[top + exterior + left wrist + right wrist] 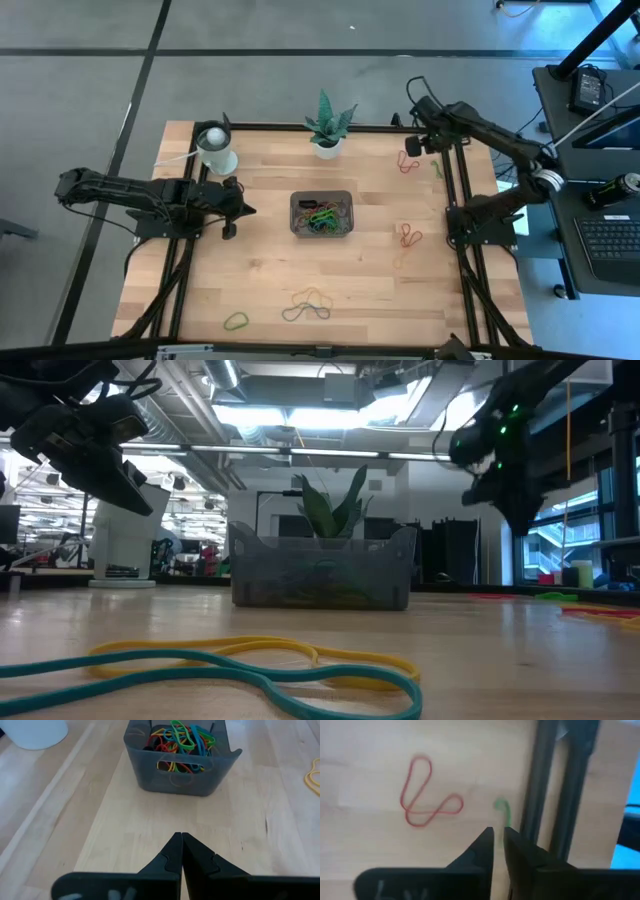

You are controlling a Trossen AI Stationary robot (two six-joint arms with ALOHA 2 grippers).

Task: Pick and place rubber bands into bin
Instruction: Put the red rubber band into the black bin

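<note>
Bin point(321, 213): one, mid-table, long axis left-right, holding a tangle of bands point(181, 736) | Loose bands: roughly seven, hard to separate | Left gripper point(241, 210): together, empty, left of bin | Right gripper point(498, 836): slightly apart, over green band point(503, 810) beside red band point(426, 793), far right corner.

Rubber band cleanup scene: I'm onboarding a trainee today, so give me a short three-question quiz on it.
1. True or false: the bin already holds rubber bands.
2. Which gripper is nearest the red band and green band? A) left B) right
3. What stands at the table's far edge between the white cup and the right gripper?

Key: 1 true. 2 B; its fingers are slightly parted, while the left gripper waits shut beside the bin. 3 the potted plant.
</note>
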